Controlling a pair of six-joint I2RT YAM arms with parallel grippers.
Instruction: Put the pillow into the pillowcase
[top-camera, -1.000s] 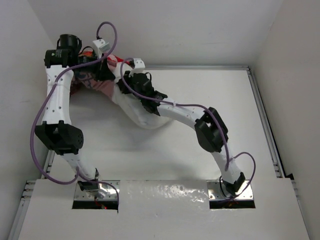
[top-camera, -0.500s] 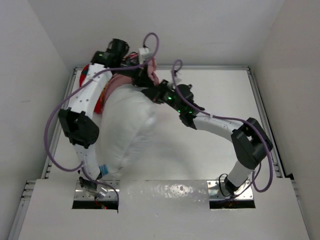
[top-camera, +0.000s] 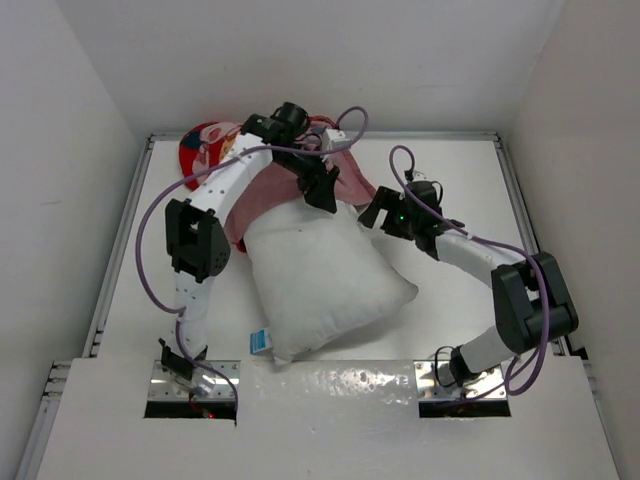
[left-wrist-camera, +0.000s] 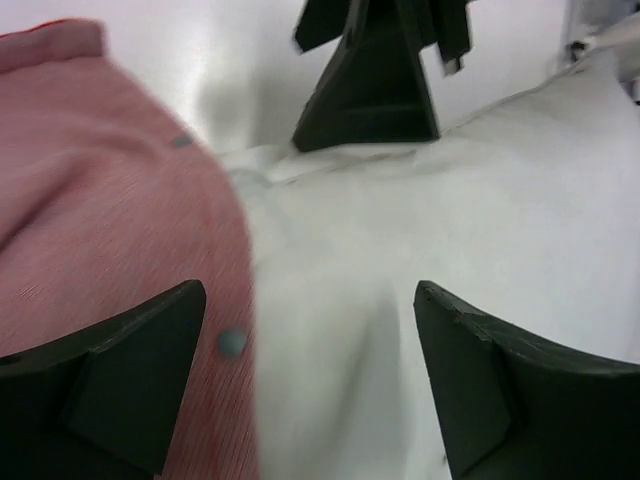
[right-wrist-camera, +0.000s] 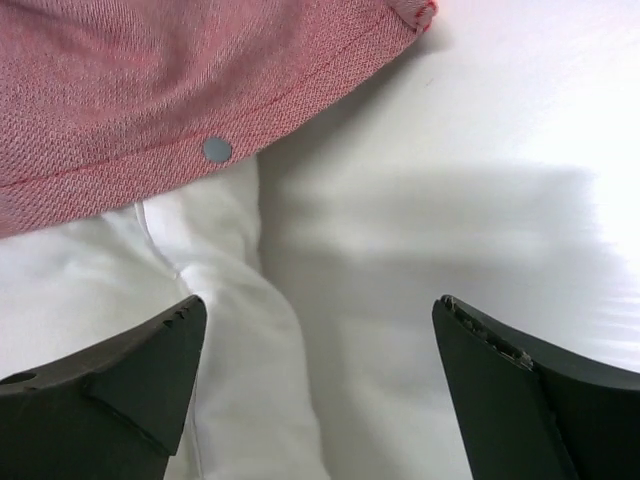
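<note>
plump white pillow, far end under red pillowcase

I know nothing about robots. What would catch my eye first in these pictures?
A big plump white pillow lies in the middle of the table, its far end covered by a red-pink pillowcase bunched toward the far left corner. The left gripper and the right gripper hang open over that spot, where pillow meets pillowcase.

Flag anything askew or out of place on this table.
The pillow lies skewed across the table, nearly all of it bare. Only its far end sits under the hem of the pillowcase, which is bunched toward the far left rather than spread open.
</note>
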